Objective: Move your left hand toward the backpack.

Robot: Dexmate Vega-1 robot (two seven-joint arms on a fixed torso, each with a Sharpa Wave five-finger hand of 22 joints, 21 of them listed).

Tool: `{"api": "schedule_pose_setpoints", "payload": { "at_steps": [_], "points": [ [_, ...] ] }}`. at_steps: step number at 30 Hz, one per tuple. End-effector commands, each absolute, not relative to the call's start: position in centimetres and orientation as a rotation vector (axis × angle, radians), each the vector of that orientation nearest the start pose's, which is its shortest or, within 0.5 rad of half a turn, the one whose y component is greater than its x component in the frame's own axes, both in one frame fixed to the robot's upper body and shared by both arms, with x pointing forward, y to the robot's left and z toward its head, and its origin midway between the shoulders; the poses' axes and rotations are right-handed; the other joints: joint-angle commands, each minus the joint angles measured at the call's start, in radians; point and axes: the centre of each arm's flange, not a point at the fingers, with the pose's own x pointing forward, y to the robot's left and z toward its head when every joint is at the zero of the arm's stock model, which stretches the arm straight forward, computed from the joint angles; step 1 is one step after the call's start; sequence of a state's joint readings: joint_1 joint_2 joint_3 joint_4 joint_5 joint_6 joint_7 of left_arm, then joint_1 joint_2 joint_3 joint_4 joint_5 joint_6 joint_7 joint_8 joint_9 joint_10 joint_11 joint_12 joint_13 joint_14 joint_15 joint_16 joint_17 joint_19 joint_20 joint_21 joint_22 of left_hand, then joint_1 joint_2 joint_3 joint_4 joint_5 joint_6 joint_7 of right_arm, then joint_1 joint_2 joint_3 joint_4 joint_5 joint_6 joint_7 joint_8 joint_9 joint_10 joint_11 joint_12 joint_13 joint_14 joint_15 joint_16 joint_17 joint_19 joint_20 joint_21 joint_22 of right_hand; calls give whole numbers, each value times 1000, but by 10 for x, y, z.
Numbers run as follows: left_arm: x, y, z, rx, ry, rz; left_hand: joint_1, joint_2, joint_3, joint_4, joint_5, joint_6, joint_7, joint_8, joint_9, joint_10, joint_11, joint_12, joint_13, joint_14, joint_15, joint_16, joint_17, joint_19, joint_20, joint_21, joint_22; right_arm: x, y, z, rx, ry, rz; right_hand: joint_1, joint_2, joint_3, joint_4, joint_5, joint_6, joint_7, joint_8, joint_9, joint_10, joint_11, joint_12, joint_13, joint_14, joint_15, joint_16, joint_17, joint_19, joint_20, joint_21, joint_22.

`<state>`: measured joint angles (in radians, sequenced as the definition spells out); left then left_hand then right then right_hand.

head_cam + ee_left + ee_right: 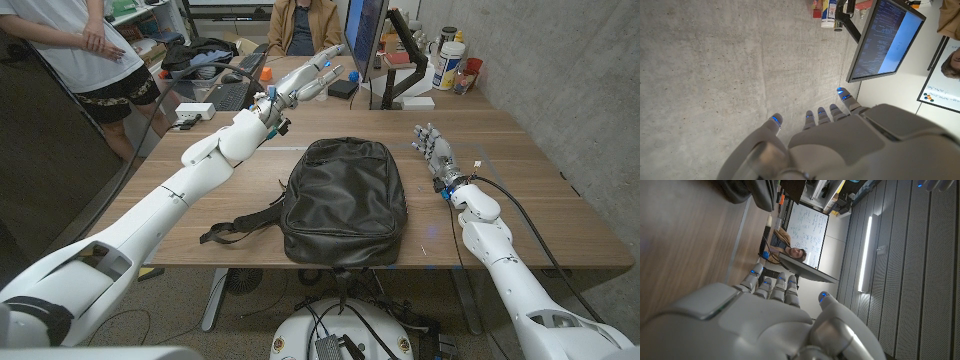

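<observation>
**Left hand raised beyond the backpack, right hand waiting above the table**

The black backpack (345, 202) lies flat near the middle of the wooden table (520, 200), close to the robot's edge, with a loose strap (235, 228) trailing off toward the robot's left.

The left hand (312, 74) is stretched out above the far left part of the table, well apart from the backpack and past its far end. Its fingers (844, 95) are extended and spread, with blue lights at the tips, and nothing is in them. In the left wrist view they reach toward a grey concrete wall (715, 65) and a monitor (885, 37) showing lines of text.

The right hand (432, 148) is above the table to the right of the backpack, apart from it, fingers straight and slightly apart, holding nothing. In the right wrist view its fingers (771, 285) point along the wooden tabletop.

Beyond the table, a person in a tan jacket (303, 25) sits at the far side, and another person in a white shirt (80, 50) stands at the left. Bottles (450, 62) stand near the monitor's foot.
</observation>
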<state>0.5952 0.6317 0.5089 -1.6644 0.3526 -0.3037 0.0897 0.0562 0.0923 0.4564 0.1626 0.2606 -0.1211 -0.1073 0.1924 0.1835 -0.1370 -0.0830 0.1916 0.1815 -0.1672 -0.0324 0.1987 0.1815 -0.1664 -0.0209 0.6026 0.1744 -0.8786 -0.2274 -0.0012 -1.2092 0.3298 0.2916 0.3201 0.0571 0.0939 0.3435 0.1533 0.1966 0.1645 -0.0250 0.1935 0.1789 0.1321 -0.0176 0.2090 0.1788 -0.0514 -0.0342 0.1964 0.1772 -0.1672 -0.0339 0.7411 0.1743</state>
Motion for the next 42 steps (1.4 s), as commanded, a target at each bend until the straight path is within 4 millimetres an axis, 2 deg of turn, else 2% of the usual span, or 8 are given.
{"api": "schedule_pose_setpoints", "payload": {
  "at_steps": [1,11,17,21,24,30,36,42],
  "points": [
    [546,153,153,1124,-1229,-140,12,30,3,-4,8,4,2,3,4,-5,-5,0,3,-12,-38,-4,1,-2,6,-1,4,654,-308,-37,4,-656,222,-4,66,2,1,8,11,0,0,6,8,-3,3,5,1,-28,-4,1,-43,-106,-3,3],
    [545,146,153,1169,-1227,-142,15,27,1,-5,10,11,-8,5,4,-4,-17,1,3,-14,-38,-5,1,-2,19,-7,4,653,-311,-36,-4,-660,216,-4,66,1,0,8,14,-2,0,6,8,-3,3,5,1,-29,-4,0,-42,-107,-6,3],
    [546,143,154,1195,-1218,-142,17,25,0,-6,12,16,-16,6,4,-4,-28,1,3,-7,-36,-2,1,2,12,-8,4,653,-313,-36,-3,-658,213,-4,67,1,0,8,15,-1,0,6,8,-4,2,5,1,-28,-4,1,-42,-107,-8,3],
    [547,142,154,1221,-1208,-150,24,22,0,-11,13,17,-59,5,4,-4,-34,1,4,-5,-36,-1,1,4,22,-13,3,654,-313,-37,-2,-657,213,-4,67,1,0,8,15,-1,0,6,9,-3,3,5,1,-28,-4,1,-41,-107,-10,3],
    [548,141,154,1236,-1195,-162,30,26,3,-14,14,19,-69,4,3,-4,-37,1,4,-5,-32,-2,1,4,28,-17,3,655,-313,-37,1,-655,212,-4,67,1,0,8,15,-1,0,6,9,-3,3,5,1,-29,-4,1,-41,-107,-10,3],
    [552,140,154,1259,-1172,-173,38,27,7,-16,14,16,-75,2,3,-10,-39,0,4,-6,-25,-3,1,2,51,-22,3,656,-314,-38,0,-652,210,-5,67,1,0,8,15,0,-1,6,9,-3,2,5,1,-29,-4,1,-40,-107,-13,3],
    [554,139,154,1271,-1165,-177,42,24,7,-19,13,5,-78,-2,3,-15,-40,-1,4,-7,-27,-4,1,-1,50,-27,3,657,-314,-38,2,-651,211,-5,67,1,1,8,14,-1,-1,6,8,-4,2,5,1,-30,-5,1,-40,-109,-15,3],
    [556,138,154,1285,-1156,-177,46,20,6,-21,13,0,-85,-4,3,-18,-40,-1,4,-9,-24,-5,1,-7,60,-33,4,659,-314,-37,2,-651,211,-5,68,1,0,8,14,0,-2,6,8,-4,2,5,2,-29,-4,1,-40,-109,-16,3]
  ]
}}
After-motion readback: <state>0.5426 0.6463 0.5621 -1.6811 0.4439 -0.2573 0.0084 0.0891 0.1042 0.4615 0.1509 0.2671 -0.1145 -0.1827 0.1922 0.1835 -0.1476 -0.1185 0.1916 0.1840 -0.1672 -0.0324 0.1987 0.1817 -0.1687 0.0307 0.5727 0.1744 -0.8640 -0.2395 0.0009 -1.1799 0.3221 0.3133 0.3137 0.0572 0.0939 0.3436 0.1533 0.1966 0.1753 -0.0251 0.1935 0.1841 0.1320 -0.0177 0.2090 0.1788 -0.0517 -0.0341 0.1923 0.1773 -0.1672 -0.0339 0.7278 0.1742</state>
